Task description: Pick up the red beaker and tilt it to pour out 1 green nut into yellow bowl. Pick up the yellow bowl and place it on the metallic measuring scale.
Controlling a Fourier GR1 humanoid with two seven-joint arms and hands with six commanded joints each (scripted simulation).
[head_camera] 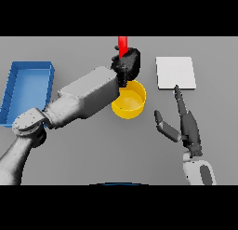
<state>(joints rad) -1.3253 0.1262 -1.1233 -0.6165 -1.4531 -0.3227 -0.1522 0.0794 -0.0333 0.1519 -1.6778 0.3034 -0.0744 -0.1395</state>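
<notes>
The tall red beaker is held up in the air over the far side of the round yellow bowl, and the dark left hand is wrapped around its lower part, above the bowl's far rim. The left arm comes in from the lower left and covers the bowl's left edge. The flat metallic measuring scale lies to the right of the beaker and behind-right of the bowl, apart from both. The dark right hand is in front of the scale and right of the bowl, fingertips near the scale's front edge. The blue rectangular tray lies far to the left.
</notes>
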